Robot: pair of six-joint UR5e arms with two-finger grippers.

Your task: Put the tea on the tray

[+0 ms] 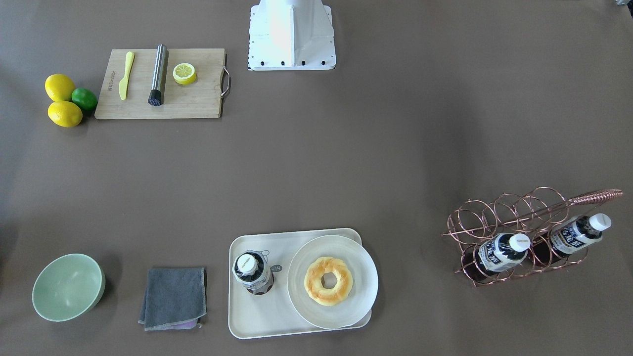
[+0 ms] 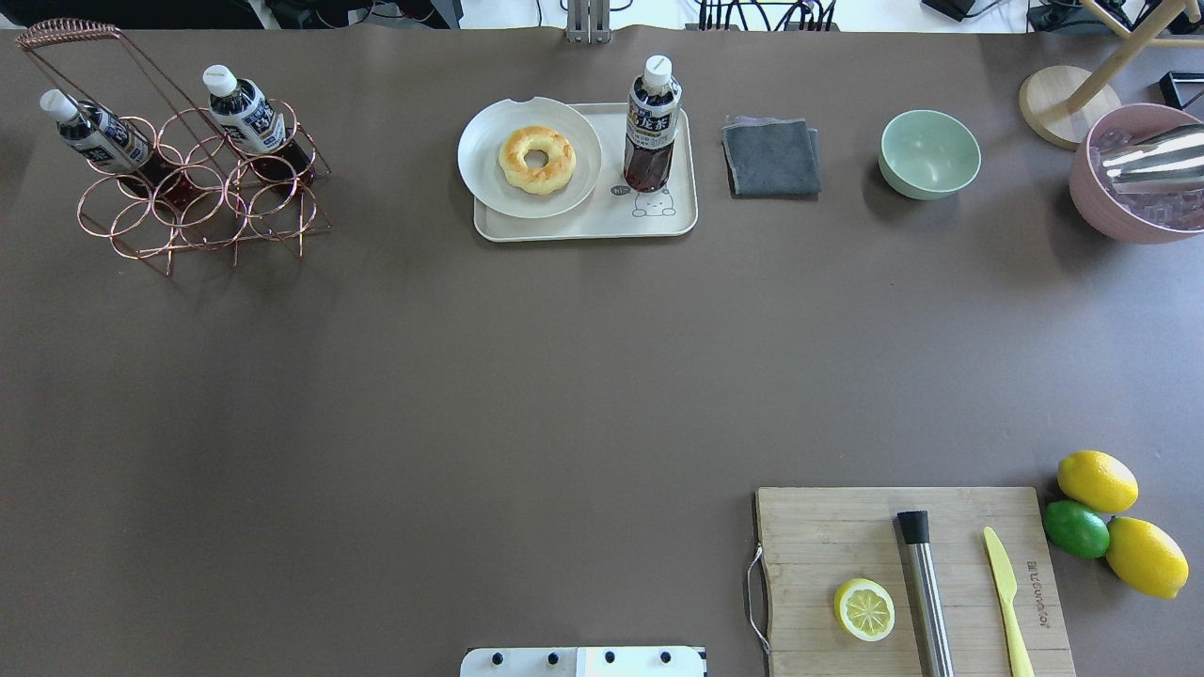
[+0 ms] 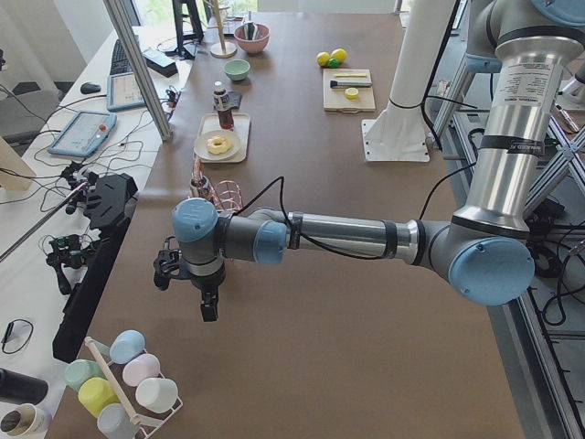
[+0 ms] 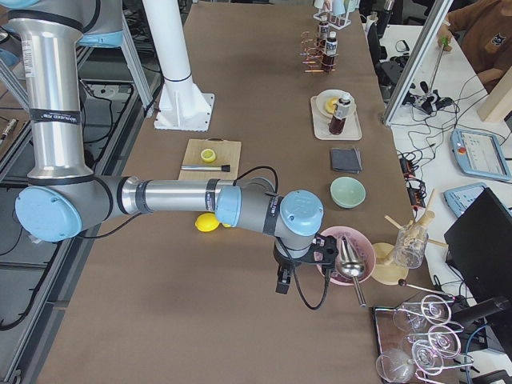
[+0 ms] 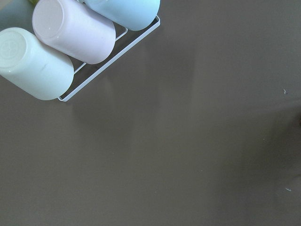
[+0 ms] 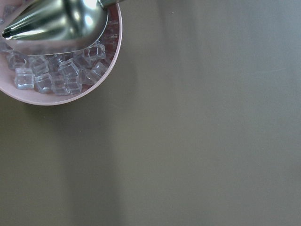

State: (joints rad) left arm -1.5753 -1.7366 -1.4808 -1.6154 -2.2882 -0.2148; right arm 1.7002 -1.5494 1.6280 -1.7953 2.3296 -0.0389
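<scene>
- Tea (image 2: 651, 127), white cap up, upright on the cream tray (image 2: 583, 228), at the tray end nearer the folded grey cloth (image 2: 771, 158); line-drawn bear (image 2: 653, 202) just on the robot's side of the bottle's base.
- On the same tray, just beside the tea, a round white plate (image 2: 482, 183) with a ring doughnut (image 2: 536, 160); plate edge out past the tray rim.
- Second bottle (image 2: 246, 111) and third bottle (image 2: 94, 132) of the same kind, tilted in a copper wire rack (image 2: 202, 212), well apart from the tray toward the table's left end.
- Left gripper (image 3: 203, 297) over bare brown table (image 2: 470, 376) near a rack of pastel cups (image 5: 73, 30); seen only from the side, so open or closed impossible to tell.
- Right gripper (image 4: 286, 280) well above the table beside a pink bowl (image 2: 1101, 212) of ice cubes with a metal scoop (image 2: 1152, 160) in it; grip likewise impossible to tell.
- Elsewhere: pale green bowl (image 2: 929, 155) beyond the cloth; wooden cutting board (image 2: 828, 536) with a lemon half (image 2: 864, 609), a steel cylinder (image 2: 926, 592) and a yellow knife (image 2: 1005, 602); two lemons (image 2: 1097, 480) and a lime (image 2: 1076, 528) just beside the board.
</scene>
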